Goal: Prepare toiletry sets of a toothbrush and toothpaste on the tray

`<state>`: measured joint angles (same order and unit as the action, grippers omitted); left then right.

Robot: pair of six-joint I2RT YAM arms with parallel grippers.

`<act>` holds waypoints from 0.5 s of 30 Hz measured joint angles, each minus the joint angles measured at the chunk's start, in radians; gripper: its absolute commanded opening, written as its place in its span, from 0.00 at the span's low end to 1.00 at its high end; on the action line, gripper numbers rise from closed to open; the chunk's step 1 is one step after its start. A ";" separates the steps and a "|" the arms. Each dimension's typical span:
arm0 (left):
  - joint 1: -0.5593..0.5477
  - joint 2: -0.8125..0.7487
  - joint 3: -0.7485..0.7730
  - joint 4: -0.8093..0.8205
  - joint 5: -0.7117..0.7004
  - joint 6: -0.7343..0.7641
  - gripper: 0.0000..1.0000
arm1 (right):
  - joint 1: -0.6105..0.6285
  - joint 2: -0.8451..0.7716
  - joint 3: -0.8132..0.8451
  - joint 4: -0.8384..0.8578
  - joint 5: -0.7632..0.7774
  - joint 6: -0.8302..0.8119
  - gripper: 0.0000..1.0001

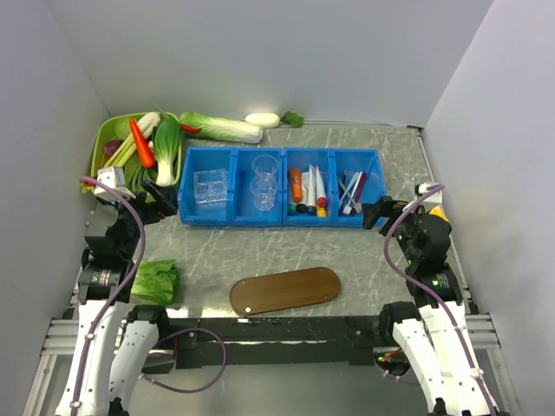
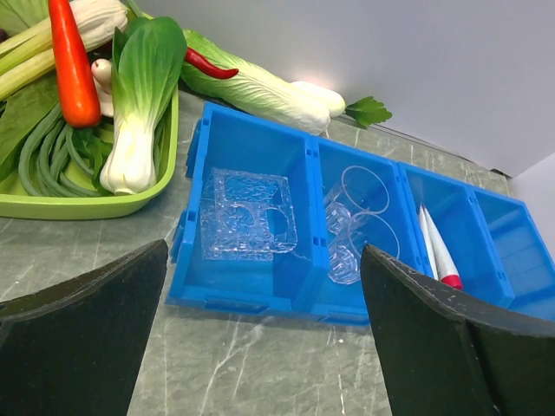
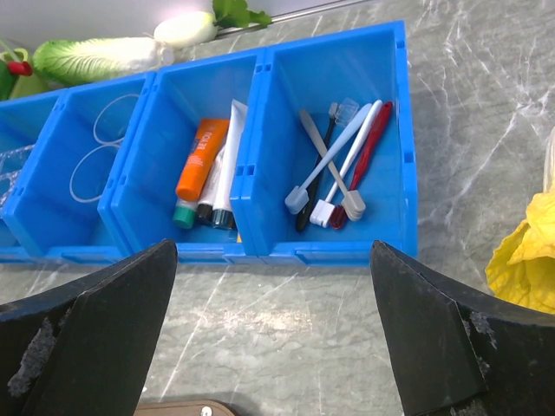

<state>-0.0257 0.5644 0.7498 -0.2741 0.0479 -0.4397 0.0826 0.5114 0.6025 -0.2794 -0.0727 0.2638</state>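
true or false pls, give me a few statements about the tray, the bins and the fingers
1. The flat brown wooden oblong tray has no toothbrush on it. True.
2. The toothbrushes lie in the leftmost compartment of the blue plastic bins. False: in the top view they are in the rightmost one.
3. The orange tube shares a compartment with the white toothpaste tubes. True.
4. The right arm's fingers are shut on a toothbrush. False: they stand wide apart, holding nothing.
5. The clear plastic cups stand on the tray. False: they are in a bin compartment.
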 measured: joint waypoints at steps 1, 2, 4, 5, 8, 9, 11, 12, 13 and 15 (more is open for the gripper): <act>0.000 0.000 0.000 0.000 0.000 0.000 0.97 | 0.000 0.000 0.000 -0.001 0.000 0.000 1.00; 0.000 0.000 0.000 0.000 0.000 0.000 0.97 | 0.000 0.000 0.000 0.000 0.000 0.000 0.99; 0.000 0.000 -0.001 0.000 0.000 -0.001 0.97 | 0.000 -0.002 0.000 0.000 0.000 0.001 0.99; 0.000 0.000 -0.002 0.000 0.000 -0.002 0.97 | 0.000 -0.003 0.000 0.000 0.000 0.001 0.99; 0.000 0.000 -0.005 0.000 0.000 -0.003 0.97 | 0.000 -0.009 0.000 0.000 0.001 0.001 0.98; 0.000 0.000 -0.005 0.000 -0.001 -0.003 0.97 | 0.000 -0.011 0.000 -0.002 0.001 0.001 0.98; 0.000 0.000 -0.005 0.000 -0.009 -0.003 0.97 | 0.000 -0.013 0.001 -0.008 0.005 0.001 0.96; 0.000 0.000 -0.005 -0.001 -0.021 -0.003 0.97 | 0.000 -0.014 0.004 -0.017 0.007 0.001 0.95; 0.000 0.000 -0.005 -0.001 -0.031 -0.005 0.97 | 0.000 -0.013 0.006 -0.024 0.010 0.000 0.94; 0.000 0.000 -0.005 -0.003 -0.060 -0.008 0.97 | 0.000 -0.013 0.019 -0.047 0.013 0.001 0.91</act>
<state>-0.0261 0.5644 0.7452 -0.2768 -0.0116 -0.4477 0.0826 0.4988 0.6212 -0.3267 -0.0597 0.2646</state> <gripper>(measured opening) 0.969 0.947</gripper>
